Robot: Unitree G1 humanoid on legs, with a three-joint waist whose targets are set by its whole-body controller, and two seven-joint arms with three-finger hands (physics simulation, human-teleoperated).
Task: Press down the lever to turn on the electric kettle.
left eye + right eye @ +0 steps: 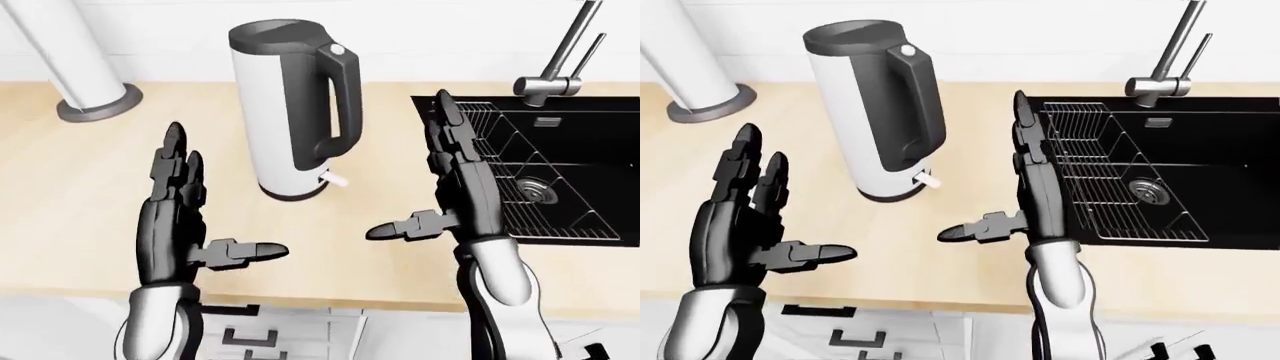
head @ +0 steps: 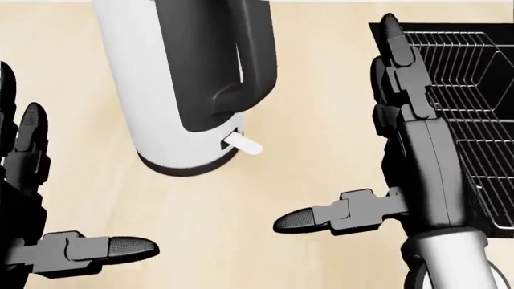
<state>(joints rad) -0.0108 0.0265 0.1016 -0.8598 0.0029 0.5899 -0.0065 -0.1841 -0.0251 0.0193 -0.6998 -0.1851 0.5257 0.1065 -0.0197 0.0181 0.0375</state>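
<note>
Now the kettle (image 1: 290, 112) stands upright on the counter (image 1: 80, 187), its lever (image 2: 243, 144) untouched, bare wood between it and the sink (image 1: 560, 165) edge. Both the left hand (image 1: 185, 225) and right hand (image 1: 455, 187) hover spread, clear of it.

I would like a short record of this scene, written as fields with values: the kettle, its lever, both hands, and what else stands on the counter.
kettle: white and black electric kettle, upright on the wooden counter
lever: small white lever at the kettle base, under the handle, untouched
left hand: left hand open, fingers spread, to the left of the kettle, holding nothing
right hand: right hand open, to the right of the kettle, thumb toward it
sink: black sink with wire rack and faucet, at right
other: white post at top left
</note>
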